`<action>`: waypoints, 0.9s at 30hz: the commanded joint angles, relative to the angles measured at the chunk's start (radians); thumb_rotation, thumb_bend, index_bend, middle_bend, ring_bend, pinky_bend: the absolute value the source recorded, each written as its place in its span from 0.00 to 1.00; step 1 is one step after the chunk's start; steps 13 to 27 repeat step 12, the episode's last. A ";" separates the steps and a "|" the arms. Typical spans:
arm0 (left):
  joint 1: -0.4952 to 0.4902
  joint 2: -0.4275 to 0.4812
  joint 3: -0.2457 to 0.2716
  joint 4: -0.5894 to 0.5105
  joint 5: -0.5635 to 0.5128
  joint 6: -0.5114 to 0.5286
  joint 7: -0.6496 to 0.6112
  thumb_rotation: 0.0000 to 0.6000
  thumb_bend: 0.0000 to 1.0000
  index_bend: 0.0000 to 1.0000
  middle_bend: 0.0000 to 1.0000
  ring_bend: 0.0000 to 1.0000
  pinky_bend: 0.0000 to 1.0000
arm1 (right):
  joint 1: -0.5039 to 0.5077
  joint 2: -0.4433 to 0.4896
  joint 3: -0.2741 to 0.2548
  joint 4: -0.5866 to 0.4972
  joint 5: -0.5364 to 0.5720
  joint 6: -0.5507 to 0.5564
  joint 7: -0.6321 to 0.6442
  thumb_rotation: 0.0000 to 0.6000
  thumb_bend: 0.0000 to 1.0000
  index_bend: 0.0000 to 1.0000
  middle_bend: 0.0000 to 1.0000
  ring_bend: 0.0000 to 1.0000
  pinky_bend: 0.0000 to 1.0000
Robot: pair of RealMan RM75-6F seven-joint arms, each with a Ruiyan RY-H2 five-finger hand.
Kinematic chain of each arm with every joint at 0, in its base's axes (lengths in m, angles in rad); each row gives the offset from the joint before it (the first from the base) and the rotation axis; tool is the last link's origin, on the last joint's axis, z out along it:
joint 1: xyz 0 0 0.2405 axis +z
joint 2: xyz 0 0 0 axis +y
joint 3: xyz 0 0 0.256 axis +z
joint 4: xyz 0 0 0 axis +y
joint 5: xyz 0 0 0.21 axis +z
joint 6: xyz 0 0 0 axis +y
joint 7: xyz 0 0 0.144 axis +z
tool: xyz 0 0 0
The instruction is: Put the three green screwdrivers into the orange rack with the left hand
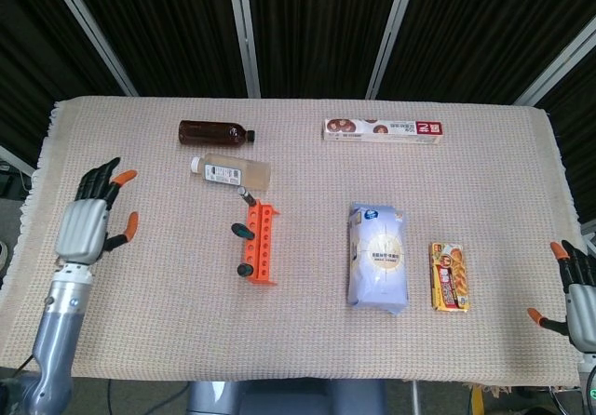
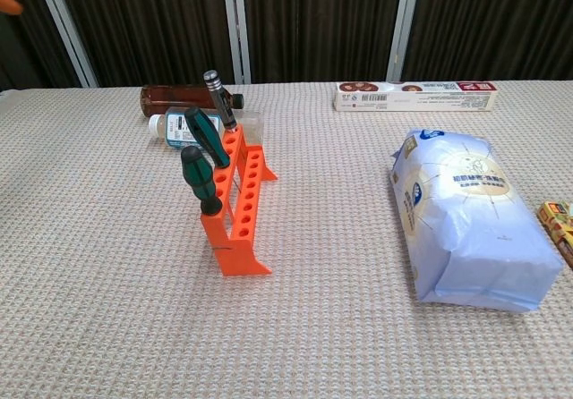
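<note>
Left hand (image 1: 90, 216) at the left edge of the head view, fingers spread, holding nothing, well apart from the rack (image 1: 260, 243) toward frame centre. Rack's long axis up-down in that view, with three screwdrivers (image 2: 202, 179) standing tilted in its holes. Right hand (image 1: 575, 290) at the far right edge, also spread and empty, farther off. Task looks done, no reach needed

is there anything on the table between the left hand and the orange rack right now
Nothing visible. The left hand hovers open near the table's left edge, and only bare cloth lies between it and the orange rack, which holds three screwdrivers.
</note>
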 commanded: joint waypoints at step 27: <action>0.306 0.060 0.232 0.076 0.184 0.235 -0.145 1.00 0.47 0.24 0.04 0.00 0.00 | 0.029 -0.011 -0.003 -0.029 -0.072 0.039 -0.069 1.00 0.00 0.00 0.00 0.00 0.00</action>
